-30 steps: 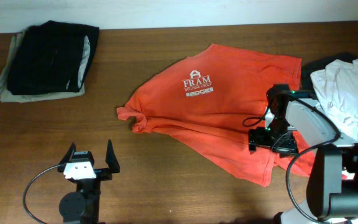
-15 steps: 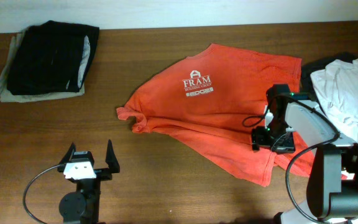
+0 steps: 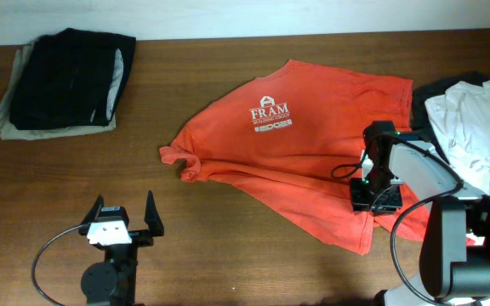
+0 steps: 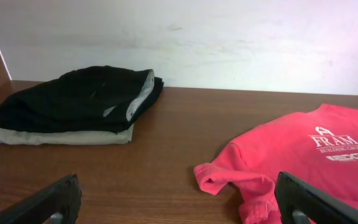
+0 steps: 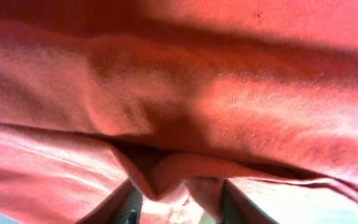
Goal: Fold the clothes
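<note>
Your red-orange short-sleeved T-shirt (image 3: 304, 157) with white printed lettering (image 3: 270, 116) lies spread and wrinkled on the brown wooden desk (image 3: 228, 255), right of the middle, print face up. One sleeve is bunched on its left side and a corner of fabric trails toward the near right corner of the desk. Your right gripper (image 3: 371, 199) sits down on the shirt's right-hand part, and its wrist view is filled with red cloth. A raised ridge of that fabric is between the two fingers (image 5: 131, 208), and they are still closing on the shirt itself. Your left gripper (image 3: 124, 207) is over by the near edge, left of the middle, well apart from the shirt. Its dark fingers are spread wide with nothing between them, and its camera looks across bare wood at the bunched sleeve.

Further out, a folded black garment (image 3: 66, 76) rests on a folded beige garment (image 3: 2, 126) at the far left corner, next to the white wall (image 4: 229, 37). At the right edge a crumpled white garment (image 3: 470, 127) lies heaped just beside the shirt, with a dark garment (image 3: 422, 98) showing from under it
</note>
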Tool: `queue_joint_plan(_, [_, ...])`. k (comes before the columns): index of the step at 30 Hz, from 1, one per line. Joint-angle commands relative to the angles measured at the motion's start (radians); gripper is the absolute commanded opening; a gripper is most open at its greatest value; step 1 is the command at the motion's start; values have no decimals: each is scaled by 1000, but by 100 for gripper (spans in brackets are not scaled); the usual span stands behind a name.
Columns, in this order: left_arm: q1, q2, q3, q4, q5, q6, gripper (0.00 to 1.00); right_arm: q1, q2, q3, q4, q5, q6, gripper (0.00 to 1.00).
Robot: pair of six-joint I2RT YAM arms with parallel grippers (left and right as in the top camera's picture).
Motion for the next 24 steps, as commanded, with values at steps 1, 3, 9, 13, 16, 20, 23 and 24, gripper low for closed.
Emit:
queue_joint_plan(1, [6, -5, -3, -6, 0, 20, 99, 5, 6, 35, -11, 6, 4, 6])
queue_joint_plan(3, [6, -5, -3, -6, 0, 20, 99, 5, 6, 35, -11, 6, 5, 4])
queue_joint_plan(9, [6, -5, -3, -6, 0, 19, 99, 5, -4, 36, -11, 6, 37, 4])
queue_joint_plan(13, [6, -5, -3, -6, 0, 20, 99, 5, -71, 36, -19, 6, 79, 4])
queue_joint_plan(16, [6, -5, -3, -6, 0, 20, 99, 5, -170, 36, -35, 5, 107, 4])
queue_joint_plan(20, [6, -5, -3, -6, 0, 19, 99, 5, -338, 36, -49, 5, 184, 4])
queue_joint_plan(23, [6, -5, -3, -6, 0, 20, 99, 5, -475, 36, -45, -3, 369, 4])
queue_joint_plan(24, [6, -5, -3, -6, 0, 20, 99, 5, -504, 36, -45, -7, 407, 4])
